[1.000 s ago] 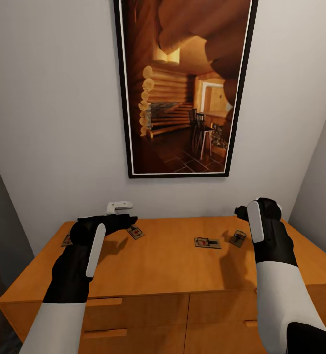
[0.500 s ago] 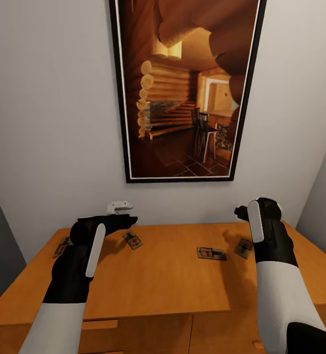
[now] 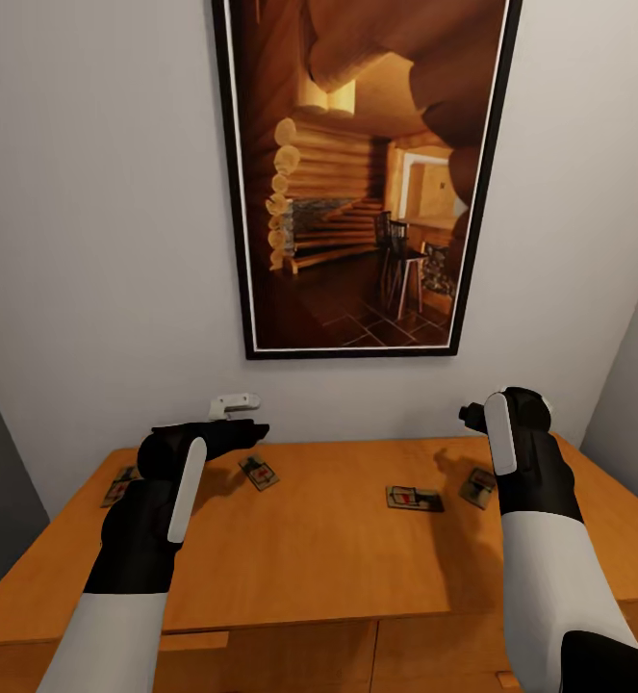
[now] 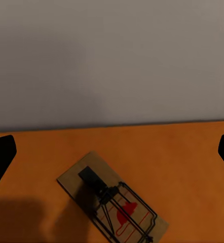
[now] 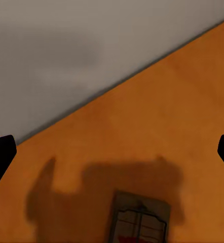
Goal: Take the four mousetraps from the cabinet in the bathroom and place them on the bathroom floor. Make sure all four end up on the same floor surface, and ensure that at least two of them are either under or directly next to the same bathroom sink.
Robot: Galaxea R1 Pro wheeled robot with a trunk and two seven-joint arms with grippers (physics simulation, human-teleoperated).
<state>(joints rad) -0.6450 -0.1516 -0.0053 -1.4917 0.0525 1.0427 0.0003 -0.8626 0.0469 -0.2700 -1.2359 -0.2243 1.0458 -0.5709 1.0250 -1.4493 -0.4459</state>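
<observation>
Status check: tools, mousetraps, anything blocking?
Both tools open, empty: left tool, right tool. Four mousetraps on the cabinet top. White piece is part of the left tool; nothing blocking.

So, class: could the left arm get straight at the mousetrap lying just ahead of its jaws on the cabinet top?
Probably yes. The left gripper hangs open above the cabinet, and the mousetrap lies flat between and ahead of its jaws with bare wood around it.
</observation>
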